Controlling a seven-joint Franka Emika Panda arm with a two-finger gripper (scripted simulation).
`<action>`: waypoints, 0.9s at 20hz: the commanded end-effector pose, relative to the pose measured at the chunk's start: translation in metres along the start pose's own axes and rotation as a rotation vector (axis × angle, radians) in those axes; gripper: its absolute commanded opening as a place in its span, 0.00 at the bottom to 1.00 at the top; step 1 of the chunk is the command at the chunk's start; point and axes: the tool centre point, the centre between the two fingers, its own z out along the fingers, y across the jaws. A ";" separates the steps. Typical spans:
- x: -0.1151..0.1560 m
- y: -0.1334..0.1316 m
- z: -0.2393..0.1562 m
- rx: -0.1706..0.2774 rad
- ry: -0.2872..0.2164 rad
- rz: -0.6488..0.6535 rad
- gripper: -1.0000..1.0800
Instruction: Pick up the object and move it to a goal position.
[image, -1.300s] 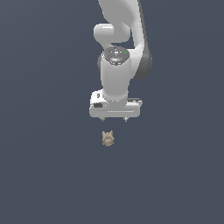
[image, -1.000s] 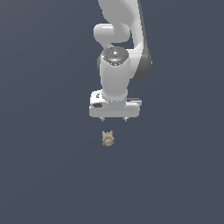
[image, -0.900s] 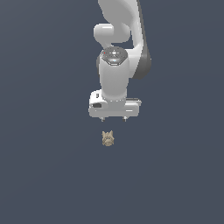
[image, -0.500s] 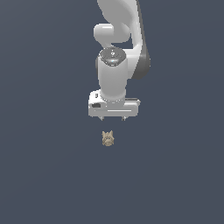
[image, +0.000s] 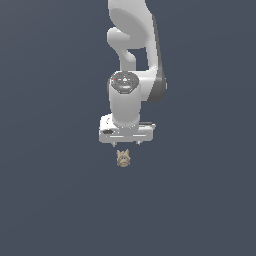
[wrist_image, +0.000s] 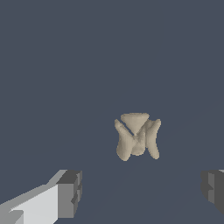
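The object (image: 123, 158) is a tiny tan-beige lumpy figurine with two pointed tips, lying on the dark grey floor. It shows larger in the wrist view (wrist_image: 137, 136). My white gripper (image: 127, 144) hangs just above and behind it in the exterior view, much wider than the object. In the wrist view the two dark grey fingertips (wrist_image: 70, 194) stand wide apart, with the object lying ahead of the gap between them. The gripper (wrist_image: 142, 192) is open and empty and does not touch the object.
The white arm (image: 132, 60) rises behind the gripper toward the top of the exterior view. The floor (image: 55, 190) is a plain dark grey surface all around.
The gripper has shifted slightly toward the exterior view's left and a little lower. The object has not moved.
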 end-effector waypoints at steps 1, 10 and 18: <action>0.004 0.005 0.017 -0.002 0.000 -0.019 0.96; 0.012 0.016 0.053 -0.005 0.002 -0.061 0.96; 0.012 0.017 0.062 -0.005 0.000 -0.061 0.96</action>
